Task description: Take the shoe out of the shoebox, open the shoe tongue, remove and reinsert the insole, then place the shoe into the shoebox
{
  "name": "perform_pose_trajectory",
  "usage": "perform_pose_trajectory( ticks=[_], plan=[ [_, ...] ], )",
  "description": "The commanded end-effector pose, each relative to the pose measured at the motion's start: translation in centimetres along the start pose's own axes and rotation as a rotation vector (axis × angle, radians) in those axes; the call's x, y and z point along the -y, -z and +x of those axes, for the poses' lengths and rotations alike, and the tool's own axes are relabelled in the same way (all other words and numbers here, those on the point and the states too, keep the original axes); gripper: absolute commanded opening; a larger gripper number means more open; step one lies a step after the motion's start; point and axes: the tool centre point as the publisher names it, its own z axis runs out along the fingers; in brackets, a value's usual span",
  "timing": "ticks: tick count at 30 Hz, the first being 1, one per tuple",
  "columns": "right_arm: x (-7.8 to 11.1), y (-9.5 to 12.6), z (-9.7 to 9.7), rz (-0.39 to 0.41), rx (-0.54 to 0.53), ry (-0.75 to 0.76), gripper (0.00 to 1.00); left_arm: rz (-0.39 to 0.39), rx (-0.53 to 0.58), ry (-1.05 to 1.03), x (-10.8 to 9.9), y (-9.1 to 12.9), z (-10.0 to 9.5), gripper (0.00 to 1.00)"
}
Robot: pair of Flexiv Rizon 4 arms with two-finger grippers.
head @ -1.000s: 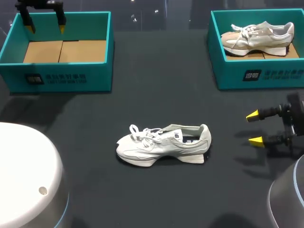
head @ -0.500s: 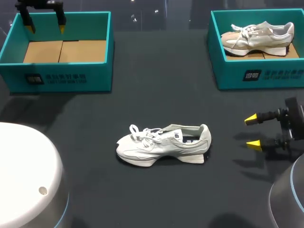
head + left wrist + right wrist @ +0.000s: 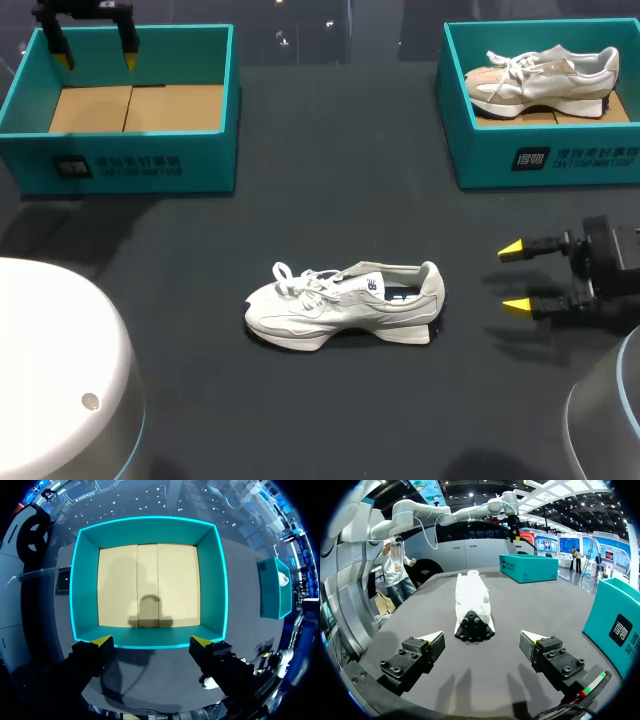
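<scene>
Shoe (image 3: 345, 305) lies heel-first toward right claw (image 3: 514, 276), long axis along its reach; claw wide, empty, nearer arm.

Bare table (image 3: 470, 330) between right hand (image 3: 515, 277) and shoe (image 3: 345, 305) (heel end nearest)

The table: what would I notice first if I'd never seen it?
Probably the white shoe alone in the middle of the dark table, with the right hand open beside its heel, yellow tips pointing at it. Next, two teal boxes at the far corners: the left box empty under the open left hand, the right box holding a second shoe.
</scene>
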Motion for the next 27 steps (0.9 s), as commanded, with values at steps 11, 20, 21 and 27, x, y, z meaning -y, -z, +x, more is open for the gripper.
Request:
perform_pose_trajectory(
  ticks=[11, 20, 21, 27],
  plan=[
    [1.6, -0.9, -0.5, -0.024, -0.006, -0.004, 1.00, -0.001, 0.001, 0.000, 0.0, 0.0, 0.0, 1.00],
    [1.6, -3.2, 0.6, -0.028, 0.001, -0.013, 1.00, -0.001, 0.001, 0.000, 0.0, 0.0, 0.0, 1.00],
    [1.6, -3.5, 0.7, -0.033, 0.003, -0.013, 1.00, -0.001, 0.001, 0.000, 0.0, 0.0, 0.0, 1.00],
    [1.5, -4.9, 0.9, -0.054, 0.022, -0.013, 1.00, -0.001, 0.001, 0.000, 0.0, 0.0, 0.0, 1.00]
  ],
)
